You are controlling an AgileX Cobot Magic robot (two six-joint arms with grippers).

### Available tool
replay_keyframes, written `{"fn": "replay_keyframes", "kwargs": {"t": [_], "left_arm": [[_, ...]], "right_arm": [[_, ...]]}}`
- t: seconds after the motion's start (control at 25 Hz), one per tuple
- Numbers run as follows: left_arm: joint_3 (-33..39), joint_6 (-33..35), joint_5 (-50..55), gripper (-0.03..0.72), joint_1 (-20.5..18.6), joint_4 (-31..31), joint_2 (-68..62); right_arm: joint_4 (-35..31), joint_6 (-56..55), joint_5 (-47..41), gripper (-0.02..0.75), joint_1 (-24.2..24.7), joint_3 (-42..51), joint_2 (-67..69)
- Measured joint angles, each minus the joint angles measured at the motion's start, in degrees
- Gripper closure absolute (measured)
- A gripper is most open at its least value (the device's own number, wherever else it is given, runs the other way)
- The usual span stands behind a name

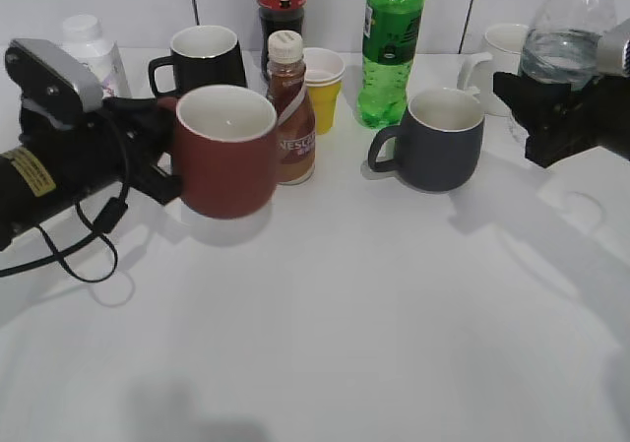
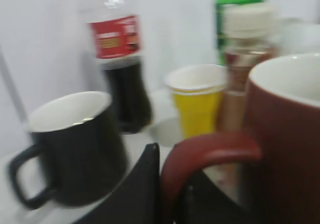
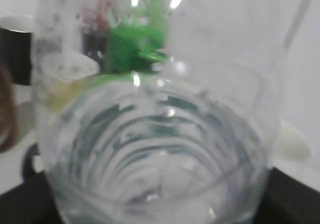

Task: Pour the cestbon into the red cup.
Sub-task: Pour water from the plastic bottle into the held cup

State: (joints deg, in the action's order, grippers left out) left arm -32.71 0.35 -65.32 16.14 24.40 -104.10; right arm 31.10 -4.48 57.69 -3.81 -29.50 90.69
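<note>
The red cup (image 1: 226,152) has a white inside and hangs a little above the table at the left. My left gripper (image 1: 157,157) is shut on its loop handle (image 2: 200,154); the left wrist view shows the fingers (image 2: 172,189) on either side of the handle. The cestbon (image 1: 561,38), a clear bottle holding water, is upright at the far right, gripped by my right gripper (image 1: 541,107). It fills the right wrist view (image 3: 155,134) between the dark jaws (image 3: 160,199).
A brown Nescafe bottle (image 1: 291,107) stands right beside the red cup. Behind are a black mug (image 1: 202,58), a yellow cup (image 1: 323,90), a cola bottle (image 1: 280,4) and a green soda bottle (image 1: 392,43). A navy-grey mug (image 1: 443,139) and a white mug (image 1: 502,53) stand right.
</note>
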Motion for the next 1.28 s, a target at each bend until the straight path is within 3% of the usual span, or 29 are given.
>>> {"fn": "replay_keyframes", "kwargs": {"t": [0.16, 0.48, 0.84, 1.12, 1.28], "left_arm": [[0.36, -0.72, 0.74, 0.647, 2.38, 4.97, 0.55], [0.36, -1.11, 0.94, 0.647, 9.07, 5.94, 0.55], [0.36, -1.23, 1.05, 0.647, 9.94, 5.48, 0.55], [-0.21, -2.34, 1.93, 0.647, 10.51, 5.75, 0.55], [-3.89, -4.85, 6.45, 0.647, 12.74, 6.89, 0.55]], "right_arm": [[5.91, -0.19, -0.73, 0.263, -1.4, -1.02, -2.28], [11.72, 2.02, -4.46, 0.263, -5.63, -9.11, -0.66], [13.29, 4.48, -4.63, 0.263, -5.97, -18.9, 5.49], [23.25, 4.9, -4.51, 0.263, -5.97, -21.68, 7.56], [29.96, 6.45, -6.21, 0.263, -5.97, -21.68, 7.61]]}}
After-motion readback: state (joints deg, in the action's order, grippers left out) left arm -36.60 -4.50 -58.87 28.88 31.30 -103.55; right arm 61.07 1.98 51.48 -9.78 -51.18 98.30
